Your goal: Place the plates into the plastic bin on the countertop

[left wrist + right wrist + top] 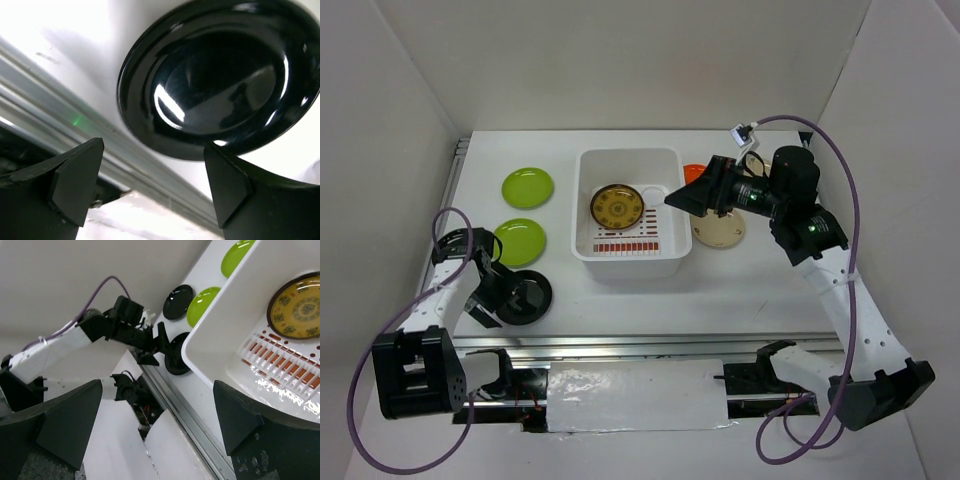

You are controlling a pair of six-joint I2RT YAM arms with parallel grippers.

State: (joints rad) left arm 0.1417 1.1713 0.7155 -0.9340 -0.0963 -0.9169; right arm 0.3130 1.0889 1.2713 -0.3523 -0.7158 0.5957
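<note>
Currently, the left arm is folded low by the front-left corner of the plain white tabletop [750, 290]. The left end effector [151, 187] is spread wide and empty, its fingers [75, 182] pointing at a glossy black round plate [220, 85] that lies just beside the metal rail [650, 343] of the front edge. The right arm reaches from the front-right corner up and across. The right end effector [157, 415] is likewise spread, holds nothing, and hovers at the right rim of the white rectangular plastic bin [630, 268], which sits mid-tabletop.

A patterned yellow-brown plate [616, 207] lies inside the bin, beside red-brown slots between white ribs. A lime green round plate [527, 185] and a second lime green plate [519, 240] lie between the bin and the left edge, with a second black plate [178, 301] beyond them. A cream plate [720, 232] and an orange plate [694, 172] sit to the right of the bin, partly hidden by the right arm.
</note>
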